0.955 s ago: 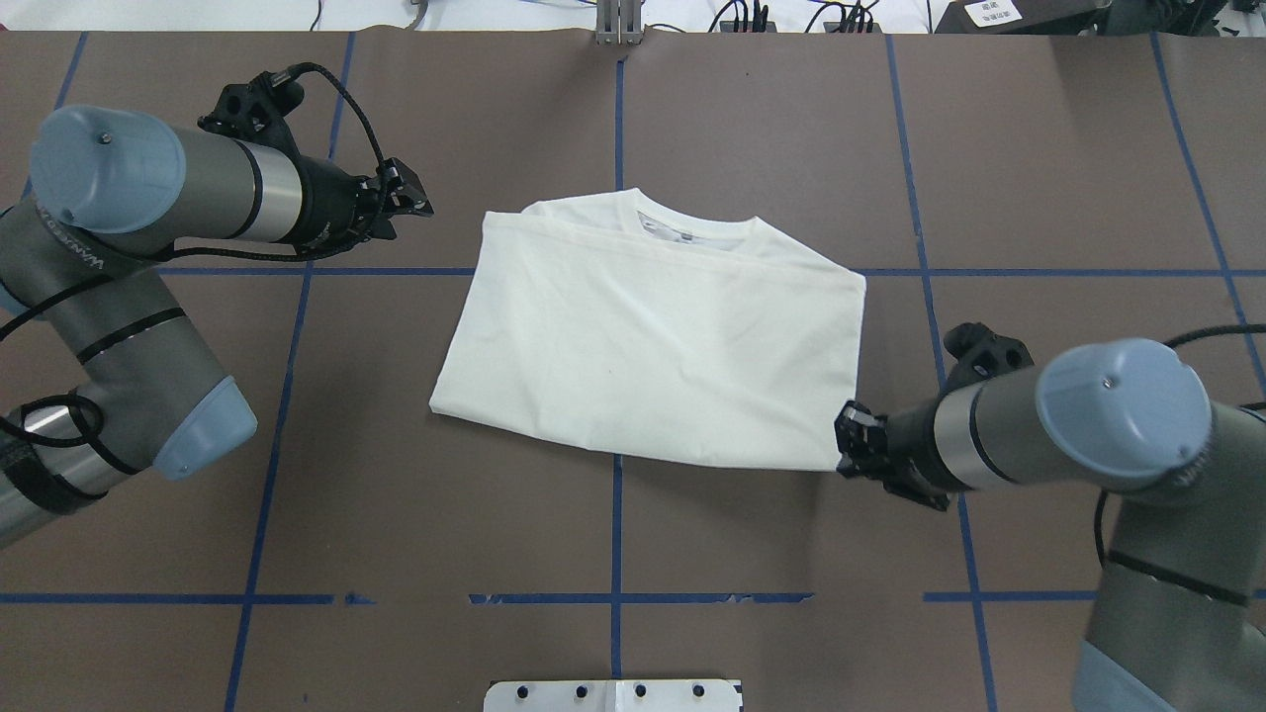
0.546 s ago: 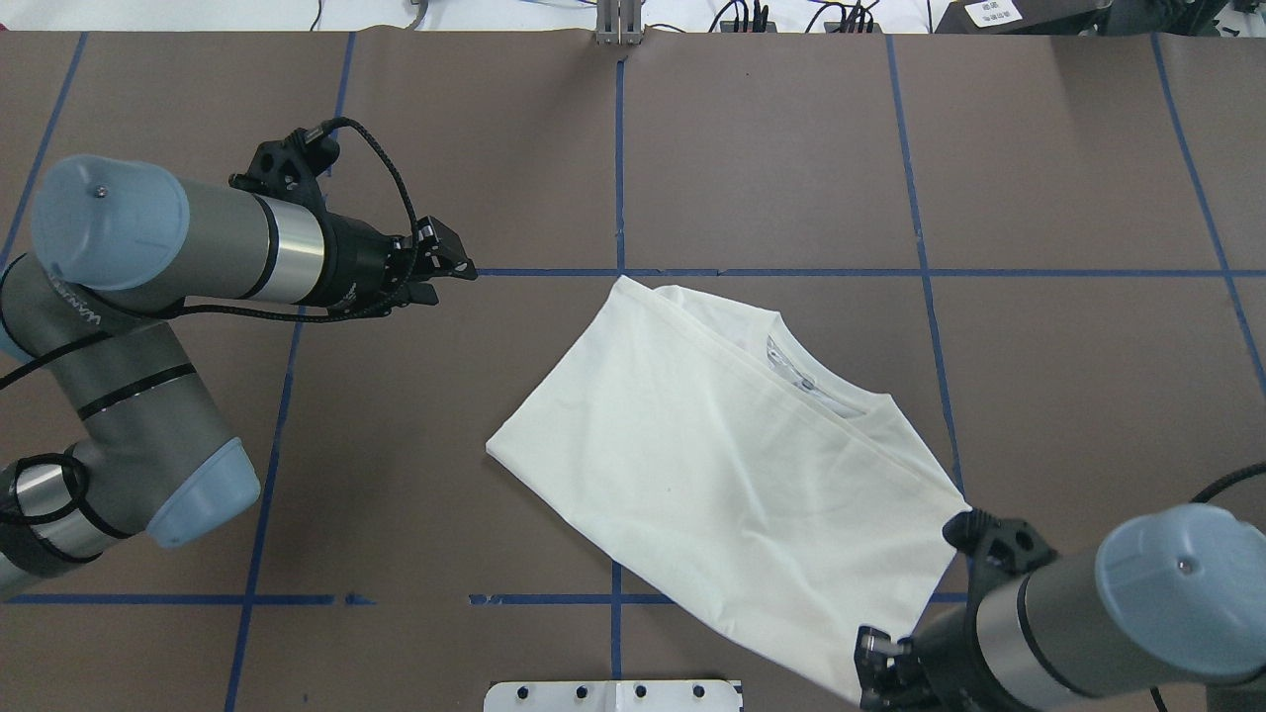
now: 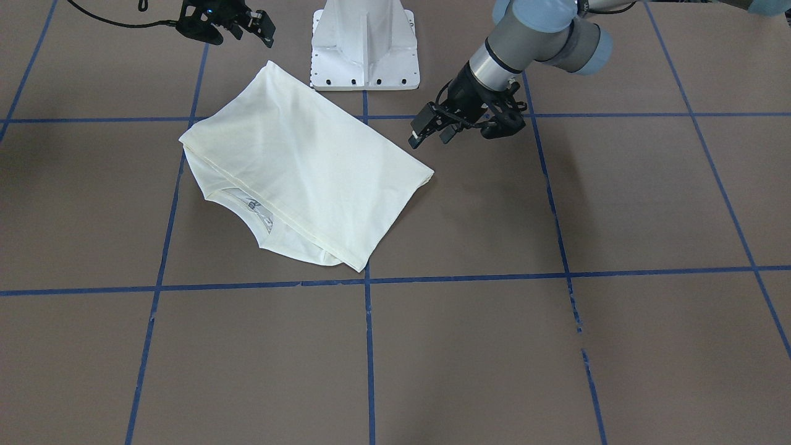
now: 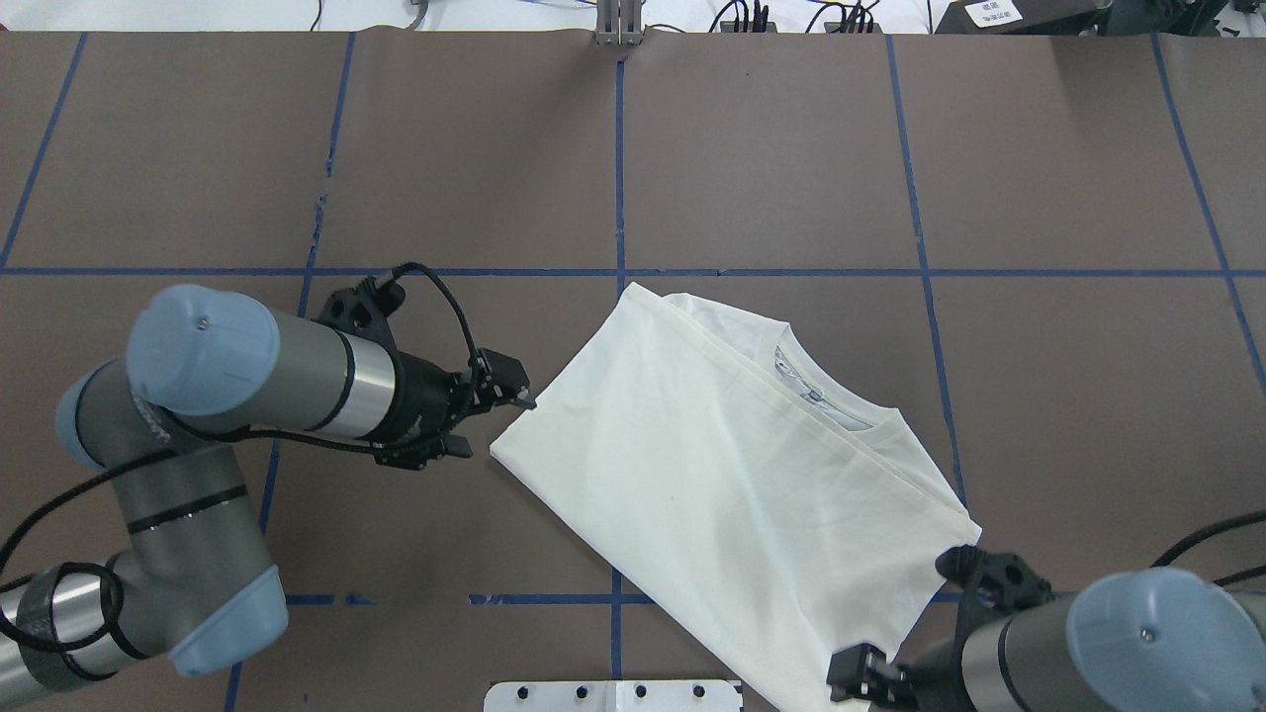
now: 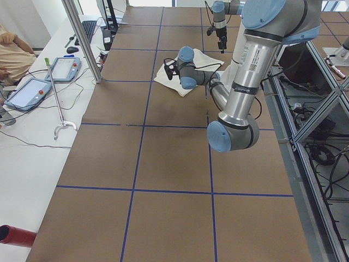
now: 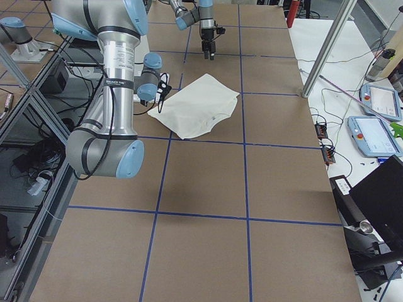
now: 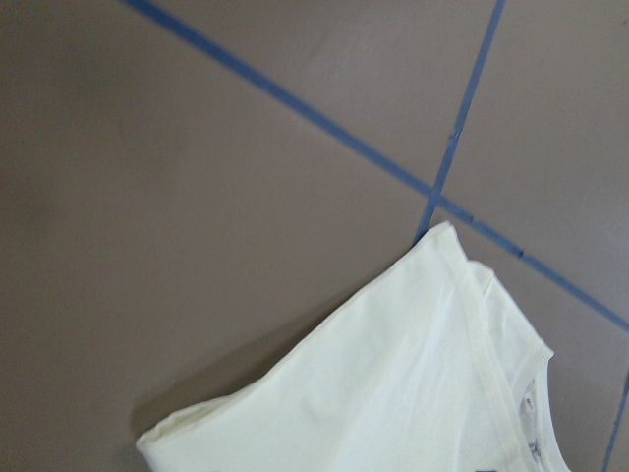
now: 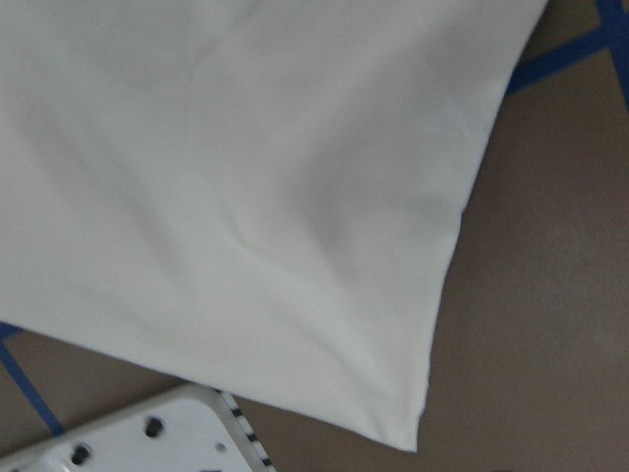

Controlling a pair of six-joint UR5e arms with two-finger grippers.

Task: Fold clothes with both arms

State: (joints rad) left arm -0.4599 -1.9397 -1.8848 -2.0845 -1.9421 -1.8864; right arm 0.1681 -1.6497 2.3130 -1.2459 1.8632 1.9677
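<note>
Well, the cream cotton T-shirt (image 4: 732,475) lay folded but skewed, maybe one fold left. Black left gripper (image 4: 499,425) gaped empty; right gripper (image 3: 259,31) was opening, empty too.

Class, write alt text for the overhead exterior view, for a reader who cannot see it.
A folded cream T-shirt lies diagonally on a brown table gridded with blue tape. The left gripper, jaws apart, points at one corner; the right gripper is by the nearest corner, at the frame's bottom.
</note>
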